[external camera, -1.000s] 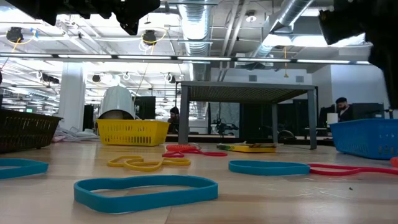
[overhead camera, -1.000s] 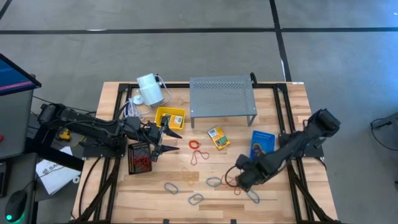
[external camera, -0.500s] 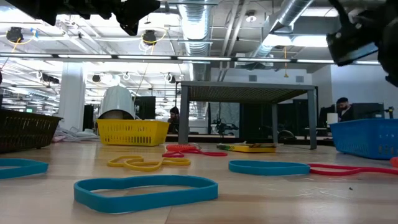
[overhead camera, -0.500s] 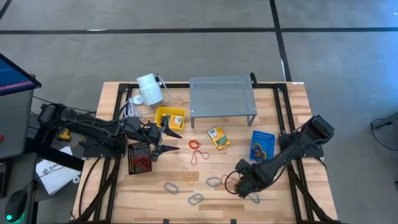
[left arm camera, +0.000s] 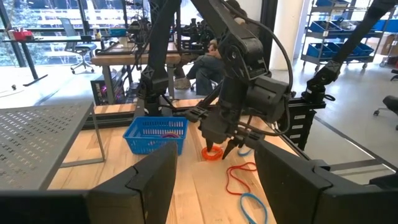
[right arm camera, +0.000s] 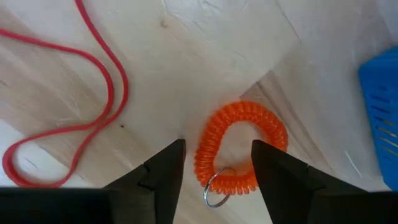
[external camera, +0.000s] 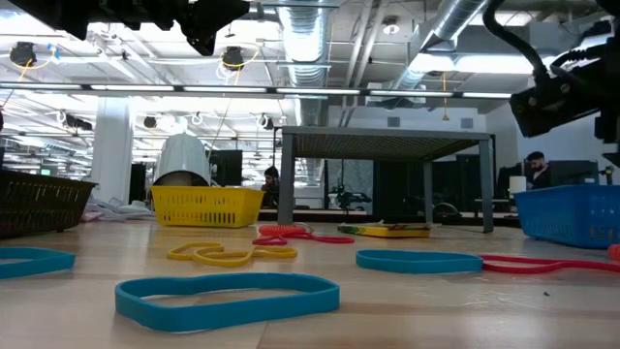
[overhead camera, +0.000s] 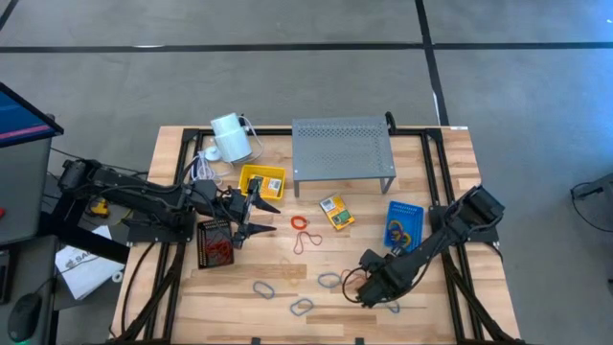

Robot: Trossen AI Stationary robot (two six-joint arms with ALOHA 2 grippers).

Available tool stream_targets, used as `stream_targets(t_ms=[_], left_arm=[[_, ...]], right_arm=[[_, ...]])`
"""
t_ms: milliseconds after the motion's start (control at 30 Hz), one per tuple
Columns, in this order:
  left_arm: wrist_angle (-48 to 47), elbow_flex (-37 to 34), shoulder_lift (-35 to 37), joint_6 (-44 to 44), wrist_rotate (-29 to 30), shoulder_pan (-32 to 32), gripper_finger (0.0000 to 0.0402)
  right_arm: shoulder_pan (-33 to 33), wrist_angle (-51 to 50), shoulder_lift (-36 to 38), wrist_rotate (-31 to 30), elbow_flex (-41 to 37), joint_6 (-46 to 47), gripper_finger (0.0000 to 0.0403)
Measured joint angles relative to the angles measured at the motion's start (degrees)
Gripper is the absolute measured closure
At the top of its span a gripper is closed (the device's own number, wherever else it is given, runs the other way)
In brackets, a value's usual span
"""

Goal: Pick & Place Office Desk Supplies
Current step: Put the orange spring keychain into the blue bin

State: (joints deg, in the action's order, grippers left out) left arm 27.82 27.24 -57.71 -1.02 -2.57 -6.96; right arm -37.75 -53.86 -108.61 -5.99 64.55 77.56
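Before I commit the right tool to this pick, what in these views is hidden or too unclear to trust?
- Orange coil keyring: in the high view the right tool covers it, so its place on the table is unconfirmed there.
- Blue basket: contents too small in the high view; the low view shows only its wall.
- Dark mesh basket: the red contents are too small to identify.
- Yellow tray: partly hidden by the left tool.

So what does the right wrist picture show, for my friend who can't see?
The right end effector, its dark fingers open, hangs just above an orange coiled plastic wrist loop with a small metal key ring lying on the pale wooden table. A thin red rubber-band loop lies beside it, and a blue plastic basket's corner shows.
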Motion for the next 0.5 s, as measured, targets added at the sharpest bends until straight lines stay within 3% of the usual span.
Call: stream_targets(t_ms=[167, 400, 500], left_arm=[[0.02, 0.0, 0.0, 0.01, -0.01, 0.0, 0.019], [0.02, 0.0, 0.0, 0.02, -0.02, -0.02, 0.019], [0.02, 0.0, 0.0, 0.02, -0.02, -0.02, 0.019]], right_arm=[[0.47, 0.17, -0.62, 1.5, -0.03, 0.03, 0.0247], [0.76, 1.47, -0.58, 2.04, -0.11, -1.36, 0.037], [0.74, 1.9, -0.58, 2.06, -0.15, -2.56, 0.0387]])
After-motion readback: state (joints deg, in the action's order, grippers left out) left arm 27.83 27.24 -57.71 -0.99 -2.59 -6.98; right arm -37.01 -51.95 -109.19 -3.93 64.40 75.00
